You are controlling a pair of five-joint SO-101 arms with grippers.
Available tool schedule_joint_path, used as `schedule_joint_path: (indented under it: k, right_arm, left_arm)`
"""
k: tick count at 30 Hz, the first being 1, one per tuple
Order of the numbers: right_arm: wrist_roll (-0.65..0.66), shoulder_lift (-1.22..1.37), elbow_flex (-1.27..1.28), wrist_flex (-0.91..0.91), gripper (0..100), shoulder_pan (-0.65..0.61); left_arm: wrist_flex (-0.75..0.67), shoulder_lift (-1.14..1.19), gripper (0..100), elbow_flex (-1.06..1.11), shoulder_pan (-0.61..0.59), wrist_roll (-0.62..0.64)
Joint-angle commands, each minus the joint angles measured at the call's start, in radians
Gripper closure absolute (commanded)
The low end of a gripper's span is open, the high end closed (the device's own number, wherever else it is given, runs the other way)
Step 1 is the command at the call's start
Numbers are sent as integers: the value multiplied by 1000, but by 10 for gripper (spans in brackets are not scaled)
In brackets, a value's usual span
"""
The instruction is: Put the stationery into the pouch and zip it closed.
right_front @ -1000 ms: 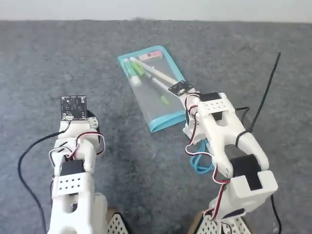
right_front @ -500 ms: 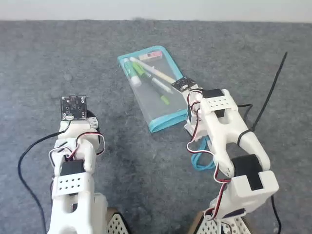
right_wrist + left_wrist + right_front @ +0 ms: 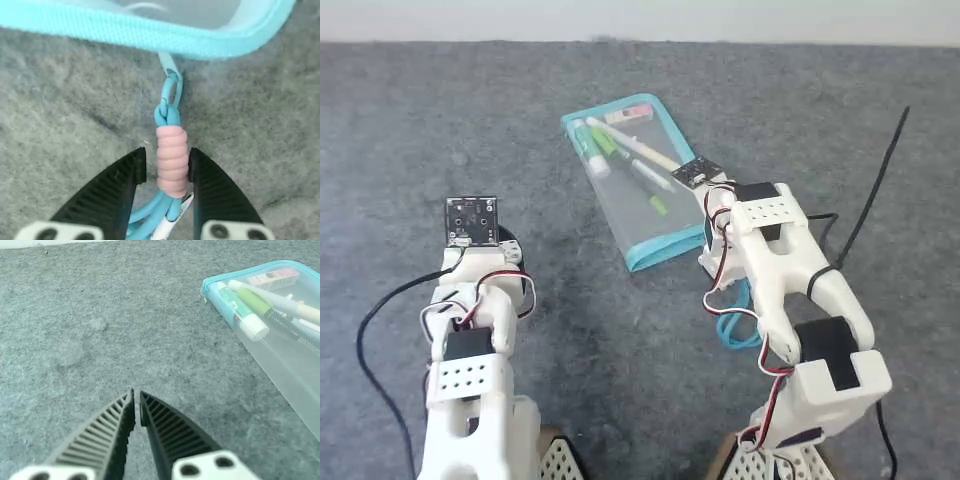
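Right gripper (image 3: 166, 154) — shifted slightly, now still — straddles the pink bead (image 3: 171, 162).

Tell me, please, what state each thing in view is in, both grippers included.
Clear, teal-edged pouch: flat on the grey felt; whether fully zipped, cannot tell.
Assorted pens and markers: inside the pouch.
Pink ribbed sleeve on the teal zip cord: lying on the felt, clipped to the pouch's edge.
Robot's right gripper: open, one finger either side of the sleeve.
Robot's left gripper: shut, empty.
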Motion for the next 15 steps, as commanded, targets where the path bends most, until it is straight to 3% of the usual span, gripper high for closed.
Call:
schedule_joint_path:
  k: [1, 2, 10, 15]
  right_arm:
    - [-11, -31, -58, -27, 948, 15]
    - [-11, -33, -60, -35, 997, 15]
    - [-18, -119, -204, 99, 993, 1]
    - [-75, -348, -253, 162, 993, -127]
  left_arm:
    - [5, -43, 985, -7, 3, 9]
    - [5, -43, 985, -7, 3, 9]
    - [5, -38, 985, -12, 8, -20]
    - [91, -43, 964, -33, 87, -130]
